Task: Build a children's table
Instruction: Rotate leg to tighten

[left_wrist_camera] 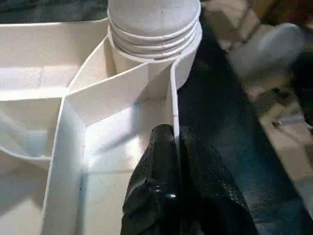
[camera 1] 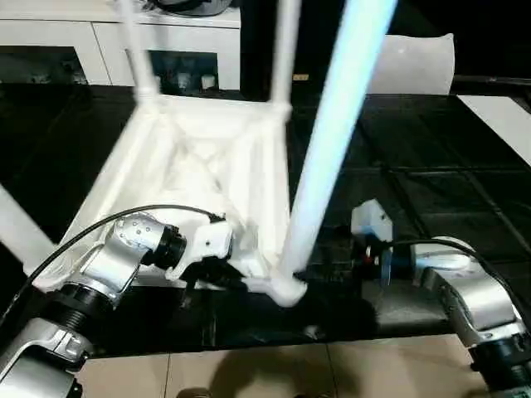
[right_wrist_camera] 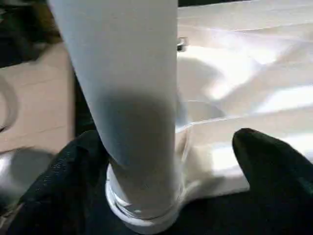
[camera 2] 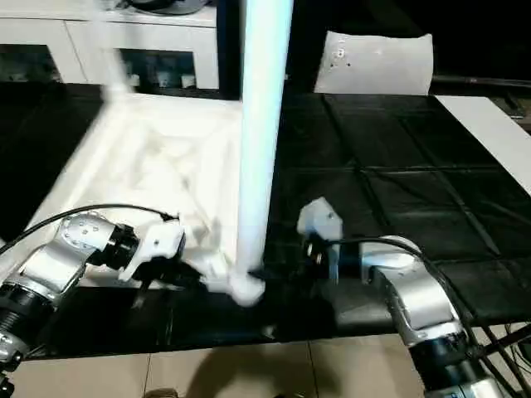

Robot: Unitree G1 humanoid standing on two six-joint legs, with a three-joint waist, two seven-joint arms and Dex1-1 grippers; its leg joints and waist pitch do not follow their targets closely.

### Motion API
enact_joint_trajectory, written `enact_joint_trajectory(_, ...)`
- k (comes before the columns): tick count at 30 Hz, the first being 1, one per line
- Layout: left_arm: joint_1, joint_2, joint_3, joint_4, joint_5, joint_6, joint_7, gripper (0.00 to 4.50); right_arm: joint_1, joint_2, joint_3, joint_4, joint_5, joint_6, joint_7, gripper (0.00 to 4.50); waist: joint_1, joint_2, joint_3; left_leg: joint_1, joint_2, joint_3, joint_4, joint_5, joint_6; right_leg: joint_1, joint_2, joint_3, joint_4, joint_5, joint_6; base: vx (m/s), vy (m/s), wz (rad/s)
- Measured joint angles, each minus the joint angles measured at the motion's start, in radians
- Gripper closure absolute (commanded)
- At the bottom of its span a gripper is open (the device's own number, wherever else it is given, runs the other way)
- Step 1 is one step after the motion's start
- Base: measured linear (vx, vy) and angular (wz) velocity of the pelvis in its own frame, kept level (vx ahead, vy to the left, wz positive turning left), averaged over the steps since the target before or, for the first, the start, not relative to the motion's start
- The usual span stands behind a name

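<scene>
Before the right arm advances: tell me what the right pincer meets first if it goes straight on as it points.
Most likely the near table leg: it stands between the right pincer's open fingers, seated in the corner socket. Depth is hard to judge.

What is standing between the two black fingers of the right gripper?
In the right wrist view, the near table leg stands between the right gripper's fingers, seated in the corner socket of the upside-down tabletop.

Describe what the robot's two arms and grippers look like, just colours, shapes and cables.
Both forearms are rounded silver metal with black ribbed collars near the elbows. Each wrist carries a white boxy housing, and a thin black cable loops over each arm. The left gripper and the right gripper have black fingers with a slightly glossy, textured surface.
</scene>
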Motion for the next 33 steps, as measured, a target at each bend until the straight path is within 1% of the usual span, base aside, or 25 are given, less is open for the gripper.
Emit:
enact_joint_trajectory(2, -0.004, -0.005, -0.006, 0.001, 0.001, -0.018, -0.013, 4.5, -0.005, -0.001, 0.013, 0.003, 0.003, 0.0, 0.037, 0.68, 0.002, 0.0, 0.0, 0.0, 0.0, 0.0, 0.0, 0.0, 0.0, 0.0, 0.0, 0.0, 0.0, 0.0, 0.0, 0.0, 0.0, 0.0)
enact_joint_trajectory(3, -0.005, -0.008, -0.008, 0.002, 0.003, -0.022, -0.017, 4.5, -0.005, -0.002, 0.019, 0.004, 0.005, 0.0, 0.048, 0.81, 0.002, 0.0, 0.0, 0.0, 0.0, 0.001, 0.0, 0.0, 0.0, 0.0, 0.0, 0.0, 0.0, 0.0, 0.0, 0.0, 0.0, 0.0)
enact_joint_trajectory(4, -0.007, -0.012, -0.01, 0.005, 0.004, -0.027, -0.019, 4.5, -0.006, -0.002, 0.026, 0.007, 0.007, 0.0, 0.058, 0.81, 0.001, 0.0, 0.0, 0.0, 0.0, 0.001, 0.001, 0.0, 0.0, 0.0, 0.0, 0.0, 0.0, 0.0, 0.0, 0.0, 0.0, 0.0)
enact_joint_trajectory(6, -0.022, -0.018, -0.017, 0.027, 0.01, -0.043, -0.027, 4.5, -0.017, -0.003, 0.039, 0.025, 0.009, 0.002, 0.08, 1.07, -0.002, -0.001, 0.0, 0.0, 0.0, 0.001, 0.001, 0.0, 0.0, 0.0, 0.0, 0.0, 0.0, 0.0, 0.0, 0.0, 0.0, 0.0)
enact_joint_trajectory(7, -0.028, -0.021, -0.019, 0.036, 0.014, -0.054, -0.028, 4.5, -0.022, -0.003, 0.042, 0.029, 0.009, 0.002, 0.087, 1.07, -0.003, -0.001, 0.0, 0.0, 0.0, 0.001, 0.001, 0.0, -0.001, 0.0, 0.0, 0.0, 0.001, 0.0, -0.001, 0.0, 0.0, 0.0)
enact_joint_trajectory(10, -0.032, -0.023, -0.023, 0.04, 0.016, -0.061, -0.028, 4.5, -0.024, -0.003, 0.043, 0.031, 0.009, 0.002, 0.103, 1.37, -0.004, -0.001, 0.0, 0.0, 0.001, 0.001, 0.001, 0.0, -0.001, 0.0, 0.0, 0.0, 0.001, 0.0, 0.0, 0.0, 0.0, 0.0)
enact_joint_trajectory(12, -0.032, -0.023, -0.023, 0.042, 0.016, -0.066, -0.028, 4.5, -0.029, -0.002, 0.047, 0.04, 0.011, 0.002, 0.119, 1.52, -0.004, -0.001, 0.0, 0.0, 0.001, 0.001, 0.001, 0.0, -0.001, 0.0, 0.0, 0.0, 0.001, 0.0, 0.0, 0.0, 0.0, 0.0)
enact_joint_trajectory(13, -0.032, -0.023, -0.023, 0.043, 0.016, -0.068, -0.028, 4.5, -0.032, -0.002, 0.049, 0.042, 0.011, 0.002, 0.124, 1.52, -0.004, -0.001, 0.0, 0.0, 0.001, 0.001, 0.001, 0.0, -0.001, 0.0, 0.0, 0.0, 0.001, 0.0, 0.0, 0.0, 0.0, 0.0)
enact_joint_trajectory(15, -0.032, -0.023, -0.023, 0.046, 0.016, -0.073, -0.028, 4.5, -0.033, -0.002, 0.053, 0.043, 0.012, 0.007, 0.13, 1.82, -0.004, -0.001, 0.0, 0.0, 0.001, 0.001, 0.001, 0.0, -0.001, 0.0, 0.0, 0.0, 0.001, 0.0, 0.0, 0.0, 0.0, 0.0)
enact_joint_trajectory(16, -0.032, -0.023, -0.022, 0.048, 0.016, -0.075, -0.028, 4.5, -0.033, -0.001, 0.056, 0.045, 0.012, 0.009, 0.132, 1.82, -0.004, -0.001, 0.0, 0.0, 0.001, 0.001, 0.001, 0.0, -0.001, 0.0, 0.0, 0.0, 0.001, 0.0, 0.0, 0.0, 0.0, 0.0)
enact_joint_trajectory(19, -0.034, -0.025, -0.02, 0.056, 0.014, -0.075, -0.03, 4.5, -0.033, 0.005, 0.065, 0.052, 0.02, 0.026, 0.135, 2.09, -0.004, -0.001, 0.0, 0.001, 0.001, 0.001, 0.001, 0.0, -0.001, 0.0, 0.0, 0.0, 0.002, 0.0, 0.0, 0.0, 0.0, 0.0)
enact_joint_trajectory(22, -0.034, -0.025, -0.015, 0.058, 0.012, -0.06, -0.029, 4.5, -0.031, 0.009, 0.063, 0.05, 0.025, 0.041, 0.127, 2.32, -0.004, -0.001, 0.0, 0.001, 0.001, 0.001, 0.002, 0.0, -0.002, 0.0, 0.0, 0.0, 0.002, 0.0, 0.0, 0.0, 0.0, 0.0)
enact_joint_trajectory(23, -0.031, -0.024, -0.009, 0.054, 0.011, -0.038, -0.02, 4.5, -0.018, 0.02, 0.053, 0.035, 0.025, 0.055, 0.103, 2.38, -0.004, 0.0, 0.0, 0.001, 0.001, 0.001, 0.001, 0.0, -0.003, 0.0, 0.0, 0.0, 0.003, 0.0, 0.0, 0.0, 0.0, 0.0)
enact_joint_trajectory(27, -0.004, -0.014, 0.023, 0.026, 0.012, 0.025, 0.034, 4.5, 0.039, 0.072, 0.017, 0.002, 0.029, 0.067, -0.008, 2.44, -0.008, 0.001, 0.0, 0.003, 0.001, 0.0, 0.001, 0.002, -0.005, 0.0, 0.001, 0.0, 0.004, -0.002, 0.003, 0.0, 0.0, 0.0)
enact_joint_trajectory(28, 0.009, -0.015, 0.034, 0.009, 0.013, 0.052, 0.059, 4.5, 0.053, 0.093, 0.005, -0.012, 0.02, 0.069, -0.055, 2.45, -0.01, 0.001, -0.001, 0.004, 0.001, 0.0, 0.001, 0.003, -0.007, 0.001, 0.001, 0.0, 0.004, -0.002, 0.003, 0.0, 0.0, 0.0)
enact_joint_trajectory(31, 0.041, -0.027, 0.073, -0.032, 0.016, 0.15, 0.151, 4.5, 0.09, 0.173, -0.028, -0.027, -0.007, 0.083, -0.224, 2.47, -0.04, 0.001, -0.001, 0.01, 0.002, -0.001, 0.001, 0.005, -0.01, 0.003, 0.002, 0.001, 0.004, 0.0, 0.002, 0.0, 0.0, 0.0)
enact_joint_trajectory(32, 0.06, -0.038, 0.089, -0.064, 0.018, 0.197, 0.193, 4.5, 0.094, 0.201, -0.042, -0.038, -0.023, 0.104, -0.291, 2.48, -0.055, 0.002, -0.001, 0.01, 0.002, -0.003, 0.001, 0.005, -0.011, 0.003, 0.002, 0.0, 0.004, 0.0, 0.002, 0.0, 0.0, 0.0)
enact_joint_trajectory(33, 0.07, -0.046, 0.099, -0.084, 0.023, 0.23, 0.225, 4.5, 0.095, 0.225, -0.053, -0.041, -0.033, 0.119, -0.342, 2.48, -0.065, 0.001, -0.001, 0.01, 0.002, -0.003, 0.001, 0.006, -0.012, 0.003, 0.002, 0.0, 0.004, 0.0, 0.002, 0.0, 0.0, 0.0)
